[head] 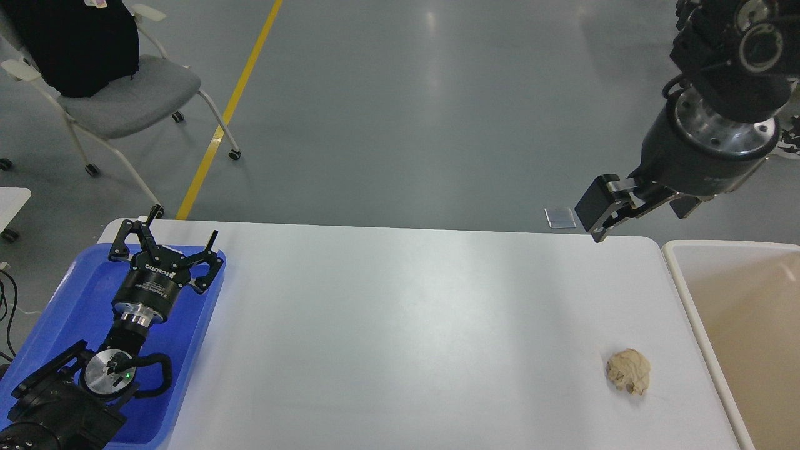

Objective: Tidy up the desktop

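The white desktop (400, 325) fills the lower part of the head view. A crumpled beige paper ball (628, 370) lies on it near the right edge. My left gripper (170, 240) is open and empty, hovering over the far end of the blue tray (75, 294) at the desktop's left. My right gripper (640, 224) hangs high above the desktop's far right corner, well behind and above the ball. Its fingers (595, 211) point down and stand apart, holding nothing.
A beige white-rimmed bin (737, 325) stands just past the desktop's right edge. A grey wheeled chair (119, 94) with a black bag is on the floor at the far left, beside a yellow floor line (231, 106).
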{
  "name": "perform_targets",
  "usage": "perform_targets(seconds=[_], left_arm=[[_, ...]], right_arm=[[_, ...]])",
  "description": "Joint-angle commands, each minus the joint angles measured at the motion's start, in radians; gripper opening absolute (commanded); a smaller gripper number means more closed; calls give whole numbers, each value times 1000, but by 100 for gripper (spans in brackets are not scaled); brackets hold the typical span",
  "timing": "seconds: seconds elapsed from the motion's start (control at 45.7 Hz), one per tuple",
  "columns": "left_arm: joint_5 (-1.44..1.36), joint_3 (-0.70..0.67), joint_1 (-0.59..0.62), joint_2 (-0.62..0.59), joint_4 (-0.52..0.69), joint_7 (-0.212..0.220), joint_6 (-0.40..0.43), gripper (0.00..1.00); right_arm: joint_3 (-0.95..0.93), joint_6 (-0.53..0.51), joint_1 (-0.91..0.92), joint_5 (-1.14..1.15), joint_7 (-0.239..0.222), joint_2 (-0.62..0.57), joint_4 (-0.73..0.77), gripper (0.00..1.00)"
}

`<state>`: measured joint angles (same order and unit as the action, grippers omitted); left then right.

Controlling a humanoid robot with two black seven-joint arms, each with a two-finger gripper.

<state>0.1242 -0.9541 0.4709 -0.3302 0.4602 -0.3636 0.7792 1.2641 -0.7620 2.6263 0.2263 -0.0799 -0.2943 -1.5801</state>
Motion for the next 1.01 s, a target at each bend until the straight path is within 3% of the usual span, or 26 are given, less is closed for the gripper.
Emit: perform_targets(seconds=[0.0, 0.241, 0.503, 0.985], left_arm=[[0, 0, 0, -1, 0, 0, 0, 99], [0, -2, -2, -1, 0, 0, 0, 99], [0, -2, -2, -1, 0, 0, 0, 99], [0, -2, -2, -1, 0, 0, 0, 99]], right_arm=[[124, -23, 37, -60, -9, -19, 29, 99], [231, -23, 70, -202, -23, -42, 11, 99], [264, -23, 139, -229, -20, -42, -115, 99], [89, -23, 147, -237, 9, 21, -150, 99]])
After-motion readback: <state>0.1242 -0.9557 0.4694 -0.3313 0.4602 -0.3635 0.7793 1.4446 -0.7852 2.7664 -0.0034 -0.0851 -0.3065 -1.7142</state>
